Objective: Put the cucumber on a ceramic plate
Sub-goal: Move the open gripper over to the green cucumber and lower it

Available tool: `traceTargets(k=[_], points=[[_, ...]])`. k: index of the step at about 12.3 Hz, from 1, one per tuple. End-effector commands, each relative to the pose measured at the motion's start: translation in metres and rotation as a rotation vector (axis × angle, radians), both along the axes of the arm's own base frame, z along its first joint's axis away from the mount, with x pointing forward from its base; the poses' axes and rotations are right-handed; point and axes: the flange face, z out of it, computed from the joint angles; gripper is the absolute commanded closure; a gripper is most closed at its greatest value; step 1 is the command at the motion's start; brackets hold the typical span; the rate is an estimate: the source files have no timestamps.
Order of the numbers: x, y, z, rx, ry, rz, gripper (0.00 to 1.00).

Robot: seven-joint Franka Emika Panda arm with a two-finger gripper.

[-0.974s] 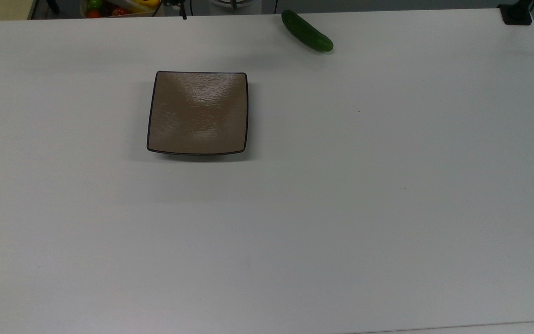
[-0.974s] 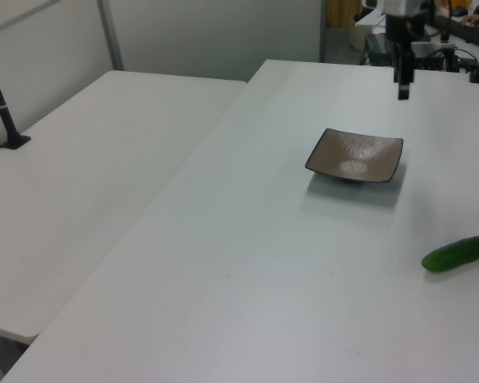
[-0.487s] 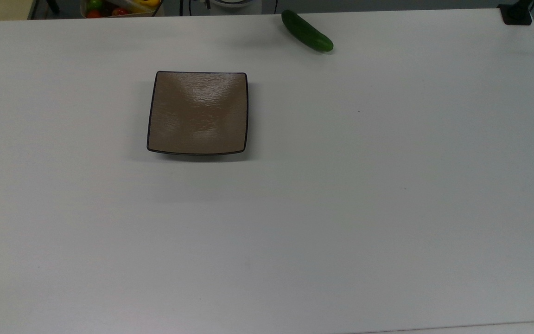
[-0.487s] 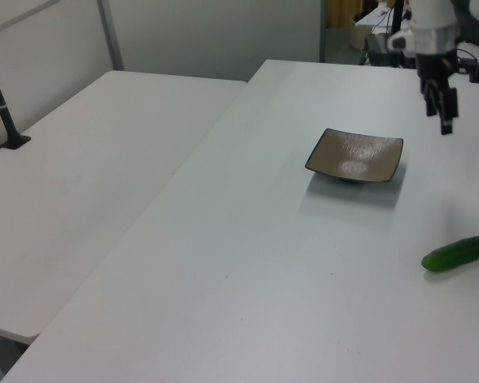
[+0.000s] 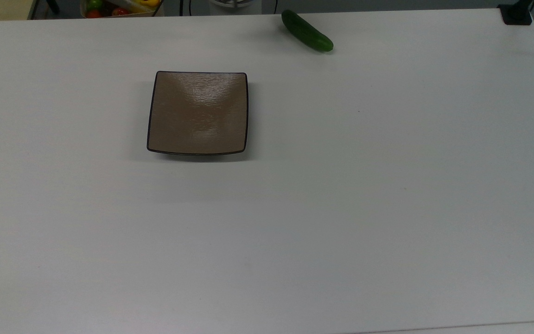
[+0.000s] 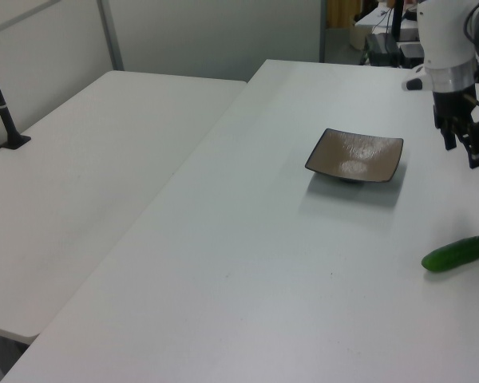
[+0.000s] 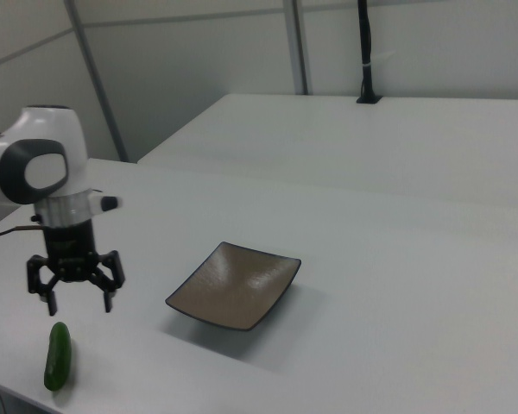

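Dark green and smooth, the cucumber [image 5: 307, 31] lies flat on the white tabletop [image 5: 341, 195] near its far edge in the top view, well apart from the ceramic plate [image 5: 197, 112], which sits toward the top view's left. The plate is square, glossy brown with a thin dark rim, and bare. In the left view the cucumber [image 6: 457, 253] rests near the left view's right edge, nearer the camera than the plate [image 6: 355, 155]. In the right view it [image 7: 58, 356] lies lengthwise at the near corner, toward the right view's left, with the plate [image 7: 234, 284] beside it toward the centre.

The gripper [image 7: 77, 301] hangs in the air well above the cucumber's far end, pointing down, clear of it. Its jaws stand spread wide and hold nothing. In the left view the gripper [image 6: 461, 152] hovers to the right of the plate, higher in the picture than the cucumber, toward the left view's right.
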Motion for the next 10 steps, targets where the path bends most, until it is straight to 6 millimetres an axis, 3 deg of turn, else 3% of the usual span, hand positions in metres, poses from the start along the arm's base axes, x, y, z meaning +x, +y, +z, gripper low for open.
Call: traceTargets(k=[1,4,10], points=[[-0.036,0.057,-0.004,0.011,-0.002,0.057,0.0],[-0.053,0.093,-0.03,0.019,-0.055,0.058,0.0],[-0.046,0.116,-0.095,0.036,-0.118,0.05,0.0]])
